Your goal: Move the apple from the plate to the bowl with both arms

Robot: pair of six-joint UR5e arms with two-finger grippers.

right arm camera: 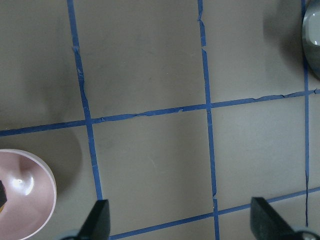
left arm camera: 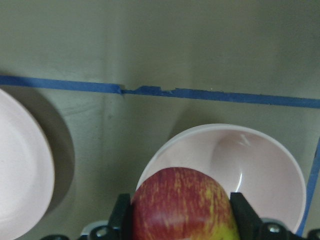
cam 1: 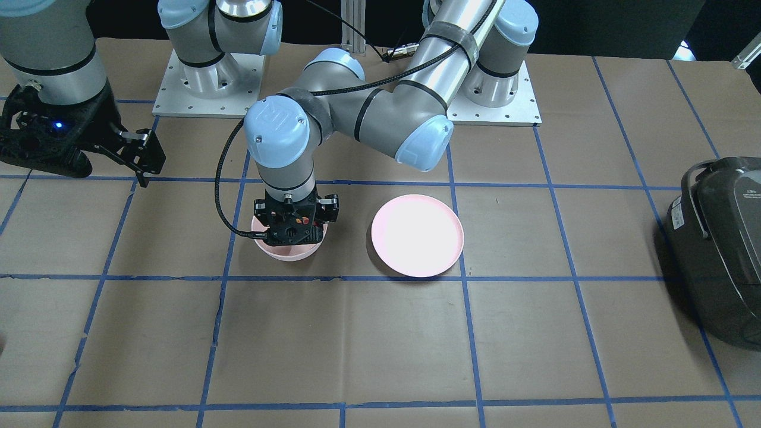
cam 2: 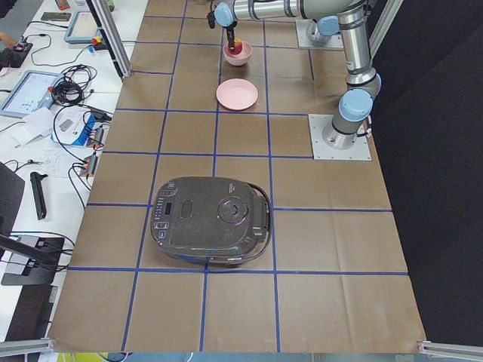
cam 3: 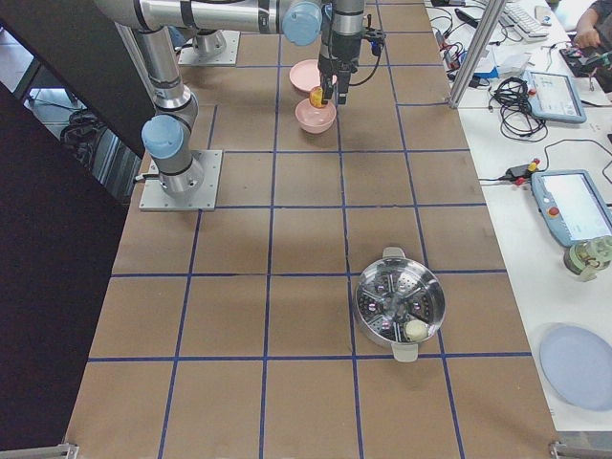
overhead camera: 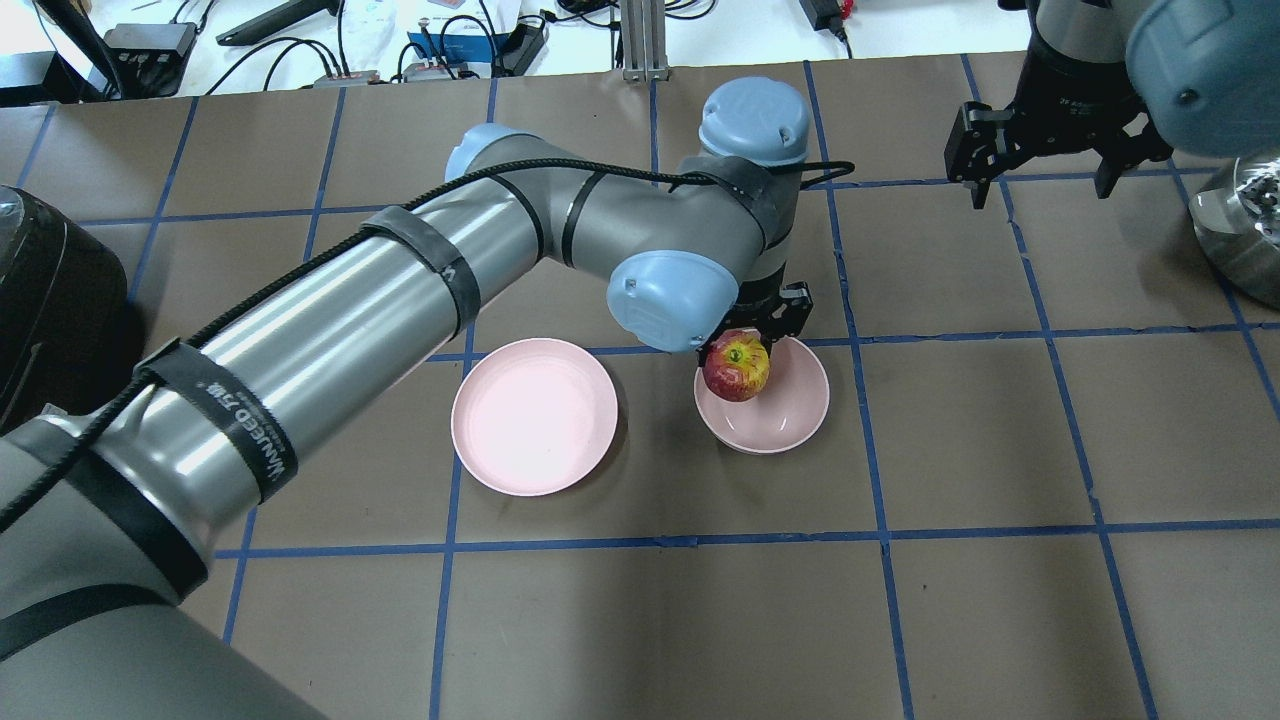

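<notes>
Apple (overhead camera: 737,366) clamped in left tool (left arm camera: 182,222), hanging over plate-side rim of bowl (overhead camera: 790,410), evidently poised for release. Plate (overhead camera: 534,415) bare, just beside bowl on worktop (overhead camera: 640,620). Right tool (overhead camera: 1040,175) spread wide, holding nothing, well apart, likely clear of the drop.

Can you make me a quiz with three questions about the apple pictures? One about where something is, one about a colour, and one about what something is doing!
1. Where is the apple?
A. on the plate
B. held over the bowl
C. in the rice cooker

2. What colour is the plate?
A. blue
B. green
C. pale pink

3. What is the right tool doing?
A. open, holding nothing
B. squeezing the apple
C. lifting the bowl

Answers:
1 B, the left tool grips it above the bowl.
2 C, it matches the bowl.
3 A, it is spread wide with nothing in it.
</notes>
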